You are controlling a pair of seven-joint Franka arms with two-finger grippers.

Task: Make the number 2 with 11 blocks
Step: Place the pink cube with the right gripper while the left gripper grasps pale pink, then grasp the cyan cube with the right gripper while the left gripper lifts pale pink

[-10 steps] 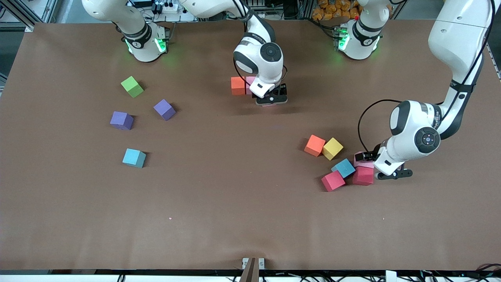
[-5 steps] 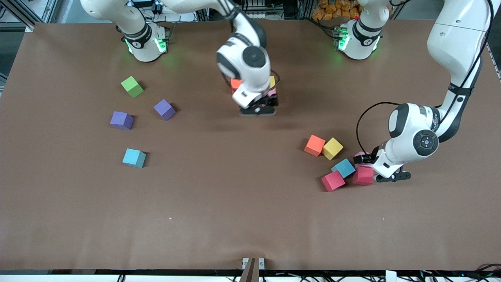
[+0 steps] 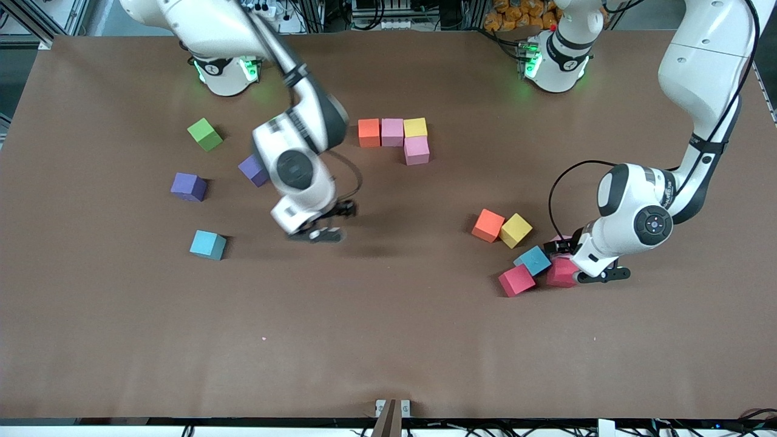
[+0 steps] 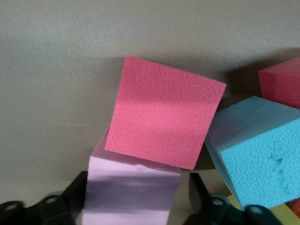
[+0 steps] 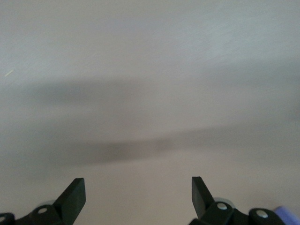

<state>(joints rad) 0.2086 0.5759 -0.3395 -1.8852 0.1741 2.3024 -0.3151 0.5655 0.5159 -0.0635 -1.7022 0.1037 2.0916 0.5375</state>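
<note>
Four blocks lie joined near the robots' bases: orange [image 3: 368, 133], pink [image 3: 392, 132] and yellow [image 3: 416, 127] in a row, with a second pink [image 3: 416, 150] in front of the yellow. Loose blocks are two purple [image 3: 188, 186] [image 3: 252, 172], light blue [image 3: 207, 244], orange [image 3: 488, 225], yellow [image 3: 516, 230] and another light blue [image 3: 533, 260]. My left gripper [image 3: 575, 260] is down at the table, jaws open around a pink block [image 4: 133, 187] with a thin gap on one side. My right gripper [image 3: 331, 223] hangs open and empty over bare table.
A green cube [image 3: 204, 134] sits toward the right arm's end. Two crimson cubes [image 3: 516, 280] [image 3: 561, 272] crowd the left gripper; one [image 4: 164, 117] presses against the pink block, and the light blue block [image 4: 255, 145] lies beside it.
My right arm has swung away from the joined blocks, leaving the second pink block in front of the yellow. My left gripper's jaws have narrowed around the pink block.
</note>
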